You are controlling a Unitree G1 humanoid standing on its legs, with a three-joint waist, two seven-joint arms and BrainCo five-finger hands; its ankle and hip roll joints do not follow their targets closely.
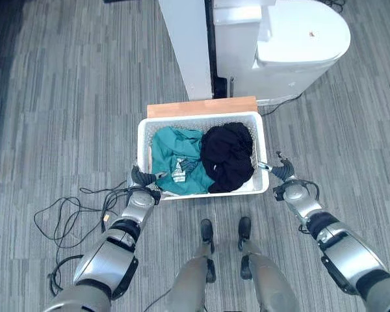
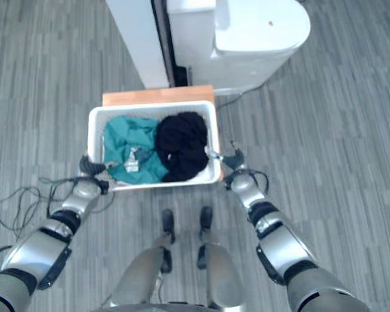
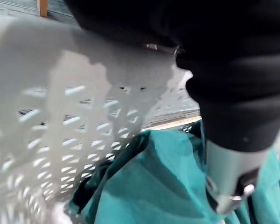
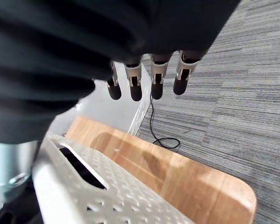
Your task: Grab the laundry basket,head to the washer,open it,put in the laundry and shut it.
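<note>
White laundry basket [image 1: 203,122] on a wooden board [image 1: 201,106], on the grey floor [image 1: 65,97], just in front of the white toilet [image 1: 292,45]. Inside, 2 clothes: teal [image 1: 175,159] beside black [image 1: 229,156]. Left hand [image 1: 143,177] at the basket's left corner, open, not gripping it. Right hand [image 4: 149,77] beside the right end, fingers loose, holding nothing.

We identify two silver-grey arms, the left arm [image 1: 107,257] and the right arm [image 1: 343,250], each with black joint bands. Left of the laundry basket [image 1: 201,121], the left hand [image 1: 142,177] carries a dark ribbed cover. Right of the basket, the right hand [image 1: 286,173] shows silver fingers [image 4: 134,79] with dark rounded tips below a matching cover.
</note>
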